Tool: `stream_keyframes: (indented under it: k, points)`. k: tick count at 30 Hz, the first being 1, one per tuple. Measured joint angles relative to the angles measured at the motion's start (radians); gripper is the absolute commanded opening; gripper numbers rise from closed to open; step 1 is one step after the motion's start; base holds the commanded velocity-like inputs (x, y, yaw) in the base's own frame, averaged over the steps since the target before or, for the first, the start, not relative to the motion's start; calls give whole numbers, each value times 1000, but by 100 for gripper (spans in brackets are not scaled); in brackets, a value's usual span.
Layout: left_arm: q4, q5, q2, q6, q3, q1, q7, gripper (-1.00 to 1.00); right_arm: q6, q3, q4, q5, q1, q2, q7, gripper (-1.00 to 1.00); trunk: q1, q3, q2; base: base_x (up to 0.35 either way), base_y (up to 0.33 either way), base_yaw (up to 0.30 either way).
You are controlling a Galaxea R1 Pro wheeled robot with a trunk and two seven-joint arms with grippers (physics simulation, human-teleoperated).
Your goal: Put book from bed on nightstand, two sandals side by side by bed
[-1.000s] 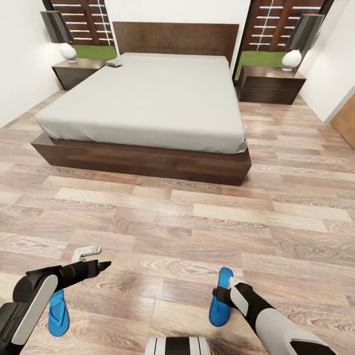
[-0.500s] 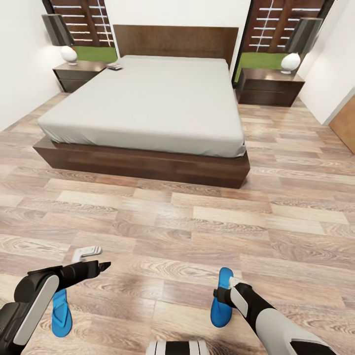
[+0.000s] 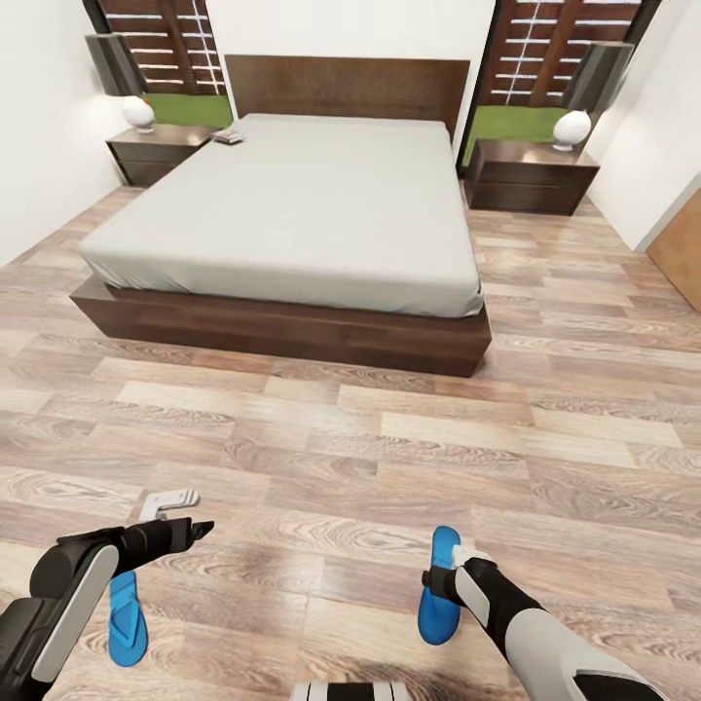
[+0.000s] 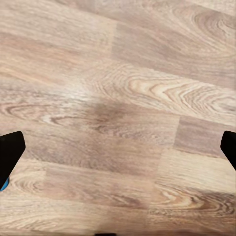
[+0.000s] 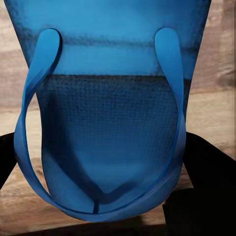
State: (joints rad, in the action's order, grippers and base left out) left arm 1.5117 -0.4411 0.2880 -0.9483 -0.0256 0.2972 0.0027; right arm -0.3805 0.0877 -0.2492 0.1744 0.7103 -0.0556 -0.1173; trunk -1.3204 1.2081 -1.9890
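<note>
The bed (image 3: 302,204) stands ahead across the wood floor, pale mattress on a dark base. The book (image 3: 226,137) lies on its far left corner, close to the left nightstand (image 3: 156,151); the other nightstand (image 3: 531,175) is at the bed's right. My right gripper (image 3: 435,582) is shut on one blue sandal (image 3: 445,545). In the right wrist view that sandal (image 5: 113,123) sits strap-side up between the dark fingers (image 5: 206,187). The other sandal (image 3: 127,606) lies flat on the floor, partly under my left forearm. My left gripper (image 3: 200,531) is open over bare planks, fingers (image 4: 10,152) wide apart.
A white-based lamp stands on each nightstand (image 3: 139,112) (image 3: 571,127). White walls close in at both sides, and a brown door (image 3: 677,248) is at the right. A small white angular piece (image 3: 167,502) shows beside my left gripper. Wide floor (image 3: 389,428) lies between me and the bed.
The whole picture has shifted slightly, so the camera has moved. Both arms keep their pose, the right still holding the sandal; the left sandal sits a little further right in the picture.
</note>
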Motion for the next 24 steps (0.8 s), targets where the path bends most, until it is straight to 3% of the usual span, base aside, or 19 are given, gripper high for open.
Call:
stream_keyframes:
  k: [24]
  points:
    - [-7, 1, -1, 8, 1, 0, 1, 100, 4, -14, 1, 0, 0, 1, -1, -100, 92, -75, 168, 0, 0, 0]
